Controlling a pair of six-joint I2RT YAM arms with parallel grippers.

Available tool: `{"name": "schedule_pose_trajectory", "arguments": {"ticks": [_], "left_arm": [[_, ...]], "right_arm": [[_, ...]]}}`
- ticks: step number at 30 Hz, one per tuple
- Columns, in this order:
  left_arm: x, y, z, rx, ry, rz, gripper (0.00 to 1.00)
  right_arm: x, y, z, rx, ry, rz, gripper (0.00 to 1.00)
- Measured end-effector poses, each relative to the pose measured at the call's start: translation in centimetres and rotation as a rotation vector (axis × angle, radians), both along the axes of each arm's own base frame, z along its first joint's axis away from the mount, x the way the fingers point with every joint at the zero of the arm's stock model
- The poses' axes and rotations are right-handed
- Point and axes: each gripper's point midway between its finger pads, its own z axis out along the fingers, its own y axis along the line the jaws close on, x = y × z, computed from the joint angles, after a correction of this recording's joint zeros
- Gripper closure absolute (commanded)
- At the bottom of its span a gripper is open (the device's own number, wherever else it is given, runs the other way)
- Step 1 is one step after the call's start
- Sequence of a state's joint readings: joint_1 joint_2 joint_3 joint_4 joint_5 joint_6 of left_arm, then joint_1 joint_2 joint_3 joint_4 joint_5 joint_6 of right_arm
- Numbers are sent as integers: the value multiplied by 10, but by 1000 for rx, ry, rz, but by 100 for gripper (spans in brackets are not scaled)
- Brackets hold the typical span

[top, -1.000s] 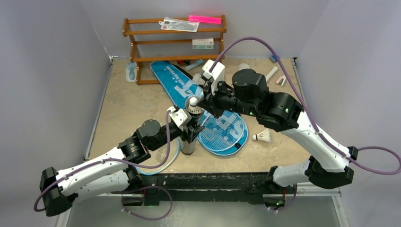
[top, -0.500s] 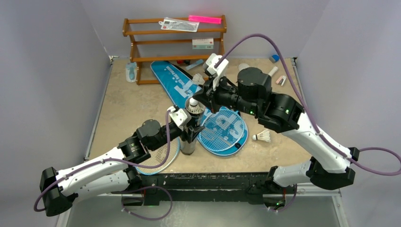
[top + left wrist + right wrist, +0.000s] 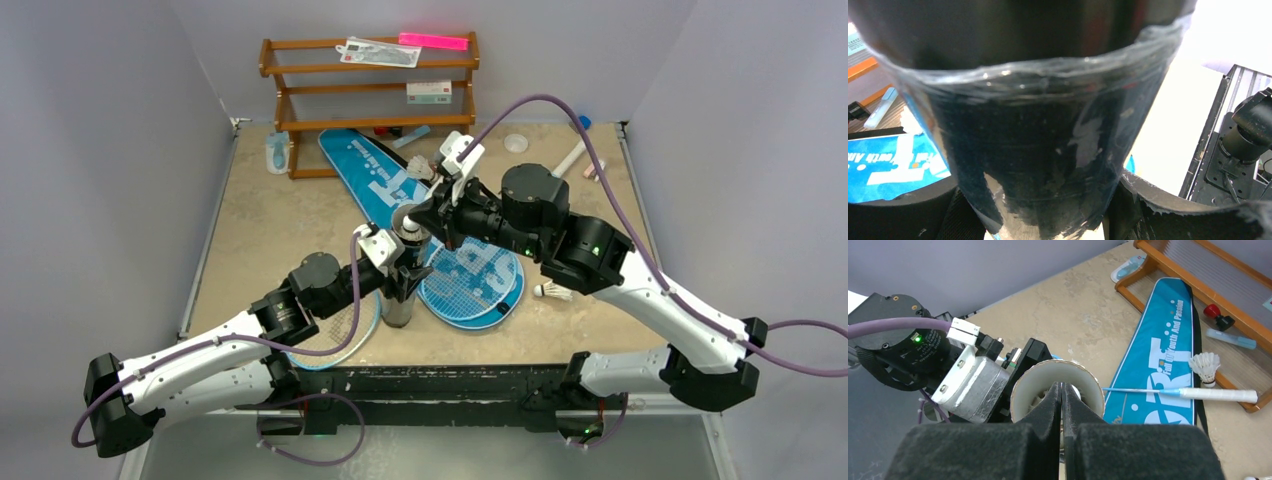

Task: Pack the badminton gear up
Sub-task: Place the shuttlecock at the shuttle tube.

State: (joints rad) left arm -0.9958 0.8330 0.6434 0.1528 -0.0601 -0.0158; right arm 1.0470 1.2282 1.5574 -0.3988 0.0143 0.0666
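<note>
While clamped upright between the left gripper (image 3: 401, 276) fingers: glossy black cylinder tube (image 3: 1048, 125).
Pinched-together right gripper (image 3: 1062, 386) tips inside its round cream rim, perhaps touching a white shuttlecock (image 3: 1076, 391).

Glossy black tube (image 3: 1048, 150) under clear film, bright blue racket bag (image 3: 1163, 340) with white lettering and black edging, light-blue racket (image 3: 1198, 393) with white handle, white feather shuttlecock (image 3: 1204, 366), brown wooden rack (image 3: 290, 95), mottled beige tabletop (image 3: 270, 220), purple cables (image 3: 540, 100).
</note>
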Motion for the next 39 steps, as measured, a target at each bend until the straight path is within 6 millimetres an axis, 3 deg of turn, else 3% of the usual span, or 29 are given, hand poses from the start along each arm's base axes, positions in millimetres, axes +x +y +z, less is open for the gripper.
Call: {"name": "schedule_pose_trajectory", "arguments": {"ticks": [13, 21, 23, 31, 36, 39], "left_arm": [[1, -1, 0, -1, 7, 5, 54], [2, -3, 0, 3, 12, 5, 54], [2, -3, 0, 3, 13, 5, 54], [3, -4, 0, 5, 16, 3, 54], [4, -5, -1, 2, 22, 5, 54], [4, -7, 0, -7, 37, 7, 54]], "right_arm": [[2, -1, 14, -10, 8, -16, 100], [3, -3, 38, 28, -20, -22, 100], [3, -3, 35, 26, -18, -22, 100], [5, -1, -17, -67, 41, -31, 100], [7, -4, -15, -69, 39, -49, 100], [9, -9, 1, -49, 21, -75, 100]]}}
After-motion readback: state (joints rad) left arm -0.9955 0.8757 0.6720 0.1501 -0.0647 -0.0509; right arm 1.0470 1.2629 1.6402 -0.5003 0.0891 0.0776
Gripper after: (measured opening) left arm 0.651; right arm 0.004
